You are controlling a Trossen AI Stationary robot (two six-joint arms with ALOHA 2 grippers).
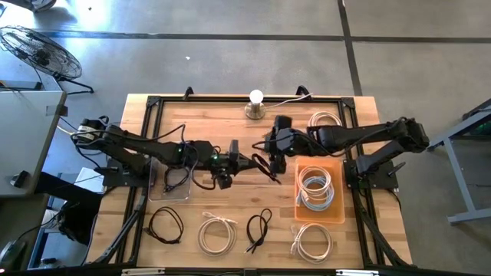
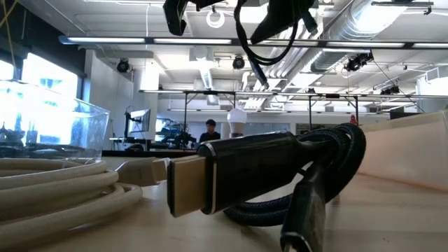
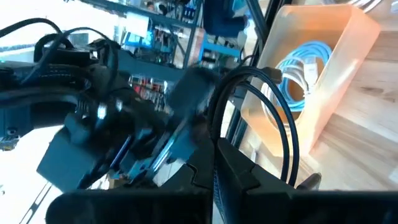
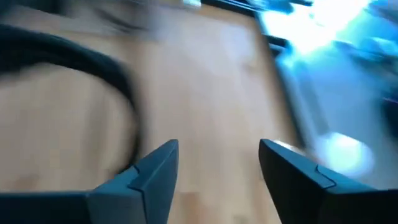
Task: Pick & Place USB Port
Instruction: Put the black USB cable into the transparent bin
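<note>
2 dark arms meet over the middle of the wooden counter (image 1: 230, 207). The left pincer (image 1: 257, 162) is clamped shut on a black cable (image 1: 270, 167), holding it up off the counter; in the left wrist view the cable (image 3: 283, 134) loops up from between that pincer's fingers. The right pincer (image 1: 279, 165) sits just beside it, off the back left corner of the orange bin (image 1: 337, 218), and its fingers (image 4: 155, 171) stand apart with bare wood between them and nothing gripped.

The orange bin lies toward the right edge of the counter and holds a coil of white and pale blue cable (image 1: 316, 188). A clear tray (image 1: 170, 184) sits toward the left edge, under the left arm, with a dark cable partly in it.

Along the front edge lie 4 coils: a black one (image 1: 165, 225), a white one (image 1: 218, 234), a small black bundle (image 1: 258, 228) and another white one (image 1: 312, 241). Near the back edge stand a lamp with a round white bulb (image 1: 256, 103) and 1 more white coil (image 1: 325, 121).

In the low view a black cable with a gold plug (image 2: 259, 171) fills the foreground, beside thick white cables (image 2: 63, 185).
</note>
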